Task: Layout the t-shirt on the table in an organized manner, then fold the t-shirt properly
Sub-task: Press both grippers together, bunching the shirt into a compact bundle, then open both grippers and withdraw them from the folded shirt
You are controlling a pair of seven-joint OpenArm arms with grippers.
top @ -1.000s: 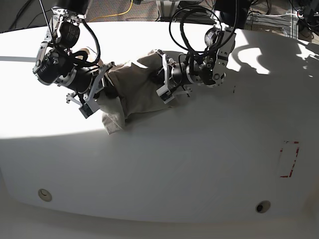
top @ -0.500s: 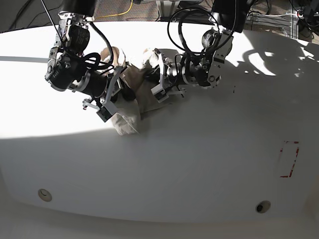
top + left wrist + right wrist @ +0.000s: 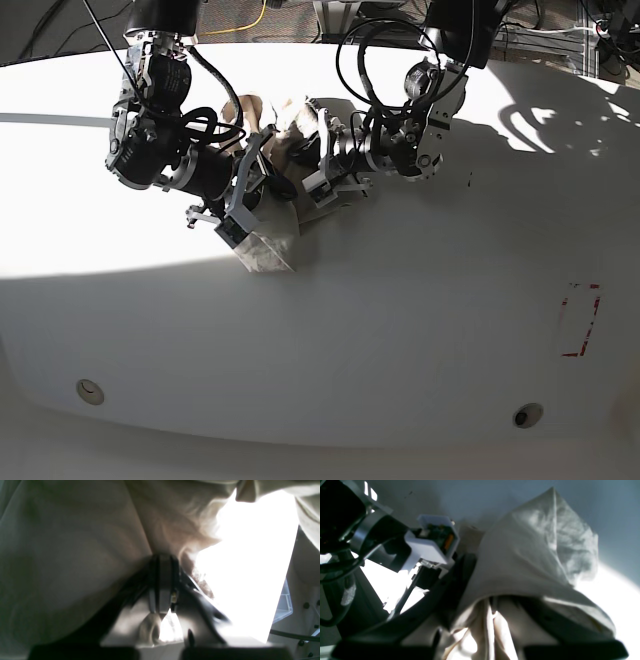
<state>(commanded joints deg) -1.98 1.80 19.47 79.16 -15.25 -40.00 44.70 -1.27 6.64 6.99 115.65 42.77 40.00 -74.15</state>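
The right gripper (image 3: 262, 182) and left gripper (image 3: 312, 178), close together, each seem clamped on the bunched shirt (image 3: 272, 245) above the table (image 3: 400, 330).

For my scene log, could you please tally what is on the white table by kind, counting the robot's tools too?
Beige t-shirt: 1
Tools: 2, right tool and left tool
Round holes in the table: 2, and
Red dashed rectangle mark: 1
Total: 6
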